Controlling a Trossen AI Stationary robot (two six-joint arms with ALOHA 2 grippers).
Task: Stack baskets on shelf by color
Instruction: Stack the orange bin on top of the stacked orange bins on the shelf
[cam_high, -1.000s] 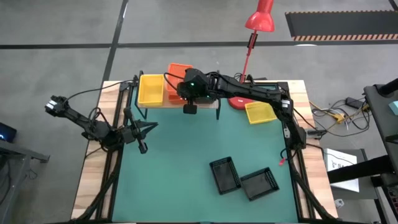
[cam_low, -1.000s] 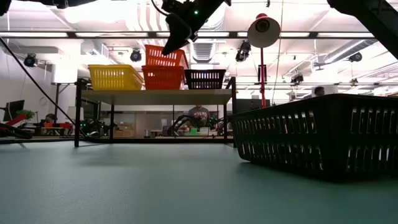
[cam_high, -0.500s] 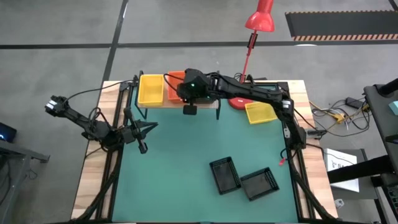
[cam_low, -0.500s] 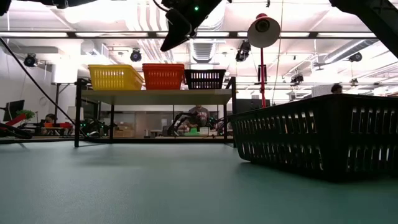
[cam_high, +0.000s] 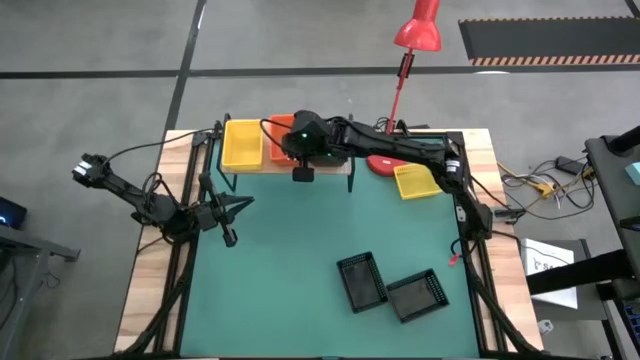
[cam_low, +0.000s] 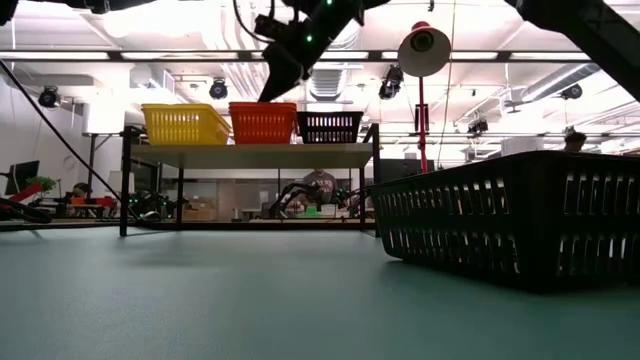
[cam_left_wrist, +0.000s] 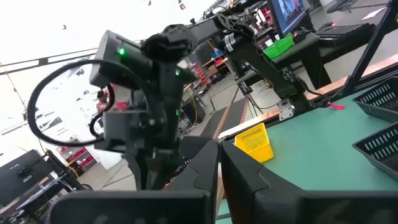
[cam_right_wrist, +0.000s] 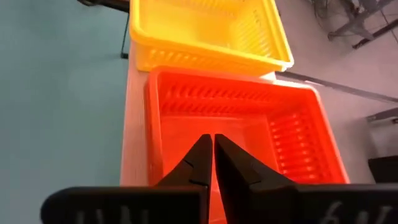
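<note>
So far the shelf (cam_low: 250, 154) at the far edge of the table (cam_high: 290, 260) carries a row of baskets: a yellow basket (cam_high: 243, 144) on the left, a red basket (cam_right_wrist: 242, 127) in the middle and a black basket (cam_low: 330, 127) on the right, as the low view shows them side by side on the plank. How many sit nested in each place cannot be told from here. What is left, by my judgement, is a good share of the job: a loose yellow one (cam_high: 418, 181) lies on the table to the right of the shelf, and two loose black ones (cam_high: 361, 280) (cam_high: 417, 296) lie touching each other on the near right of the table; each wants lifting onto its own colour. The right gripper (cam_right_wrist: 212, 163) hangs over the red basket, its fingers pinched together and holding nothing, pointing down into the open tray. The left gripper (cam_left_wrist: 219, 180) waits high over the left side of the table, fingers likewise closed and empty, aimed toward the right arm. The baskets are shallow rectangular trays with slotted, ribbed walls and a rolled rim; the red one sits level and square beside the yellow, their long sides nearly touching.
</note>
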